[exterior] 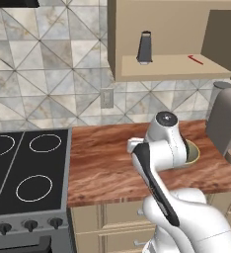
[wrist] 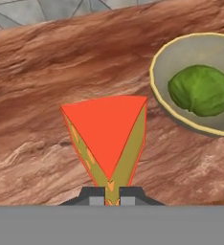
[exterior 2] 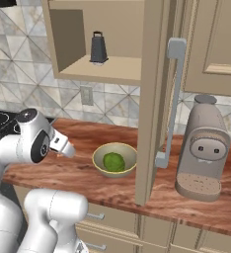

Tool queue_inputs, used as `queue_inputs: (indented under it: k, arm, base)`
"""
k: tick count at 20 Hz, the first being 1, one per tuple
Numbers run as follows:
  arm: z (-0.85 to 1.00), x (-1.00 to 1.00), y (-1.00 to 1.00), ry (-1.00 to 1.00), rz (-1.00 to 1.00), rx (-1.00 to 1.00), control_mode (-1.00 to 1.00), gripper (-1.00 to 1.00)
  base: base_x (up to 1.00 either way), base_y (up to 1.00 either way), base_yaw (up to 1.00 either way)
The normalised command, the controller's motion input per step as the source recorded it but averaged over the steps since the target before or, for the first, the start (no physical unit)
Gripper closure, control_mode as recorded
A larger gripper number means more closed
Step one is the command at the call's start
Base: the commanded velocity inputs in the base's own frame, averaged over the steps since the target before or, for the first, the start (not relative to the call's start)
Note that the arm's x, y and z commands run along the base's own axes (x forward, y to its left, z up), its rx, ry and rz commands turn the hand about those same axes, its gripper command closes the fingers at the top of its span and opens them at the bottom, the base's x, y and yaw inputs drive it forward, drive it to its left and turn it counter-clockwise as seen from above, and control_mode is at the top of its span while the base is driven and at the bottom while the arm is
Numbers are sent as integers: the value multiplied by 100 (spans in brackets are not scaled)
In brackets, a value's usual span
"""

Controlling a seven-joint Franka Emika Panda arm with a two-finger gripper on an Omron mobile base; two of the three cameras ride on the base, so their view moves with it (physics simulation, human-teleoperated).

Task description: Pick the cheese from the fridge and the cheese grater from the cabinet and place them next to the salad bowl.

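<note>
A: Where's the cheese (wrist: 109, 134)?
B: Centre of the hand view, its narrow point pinched between the claw (wrist: 112, 195) at the bottom edge, jaws clamped on it.
A: And to its right?
B: The salad bowl (wrist: 167, 50), upper right, on the wooden counter (wrist: 42, 62), near the wedge.

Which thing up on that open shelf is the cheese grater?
Look at the tan wall cabinet above the wooden counter. On its single shelf stands the cheese grater, a dark grey metal box narrowing upward, upright at the left, unlike the thin red utensil lying flat to its right.
</note>
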Motion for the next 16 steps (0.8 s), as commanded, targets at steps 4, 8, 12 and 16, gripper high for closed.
queue_inputs:
  k: [4,8,12,16]
  arm:
    - [-36,10,0,9,0,-2,-100,100]
    - [-33,18,-1,6,0,0,-100,100]
    - [-24,17,-2,3,0,0,-100,100]
    - [-22,13,-4,2,0,0,-100,100]
  base:
    - [0,0,0]
    - [0,0,0]
    - [0,0,0]
    - [0,0,0]
